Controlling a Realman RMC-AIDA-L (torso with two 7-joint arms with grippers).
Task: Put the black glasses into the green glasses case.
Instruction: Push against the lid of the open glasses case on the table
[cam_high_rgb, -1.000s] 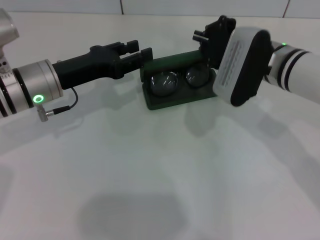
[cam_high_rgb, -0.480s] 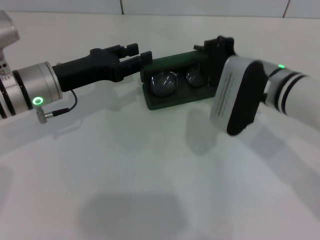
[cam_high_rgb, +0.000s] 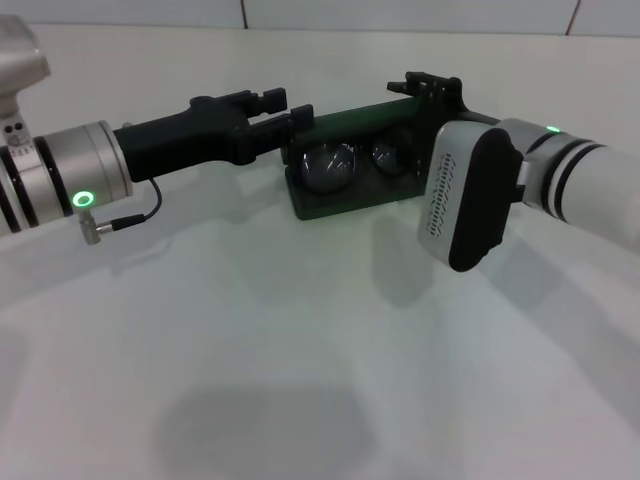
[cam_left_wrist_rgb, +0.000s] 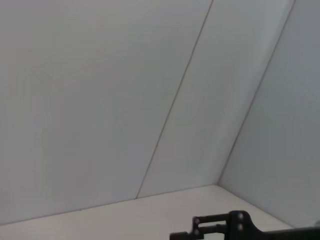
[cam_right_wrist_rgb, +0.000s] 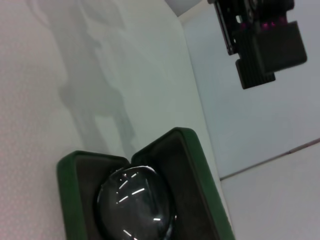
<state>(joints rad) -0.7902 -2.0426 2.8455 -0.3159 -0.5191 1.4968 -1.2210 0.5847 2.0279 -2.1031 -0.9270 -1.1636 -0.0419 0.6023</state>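
The green glasses case lies open at the back middle of the table, its lid raised behind. The black glasses lie inside it with both lenses showing. My left gripper is open at the lid's left end, its fingers close to the lid's edge. My right gripper is at the case's right end, above the lid. The right wrist view shows the case, one lens and the left gripper farther off.
The white table spreads in front of the case. A white wall rises behind the table. The right arm's wrist housing hangs over the table just right of the case. The right gripper's black body shows in the left wrist view.
The right arm has dropped and turned, and its gripper has moved in over the right end of the lid. The left gripper has crept slightly right toward the lid.
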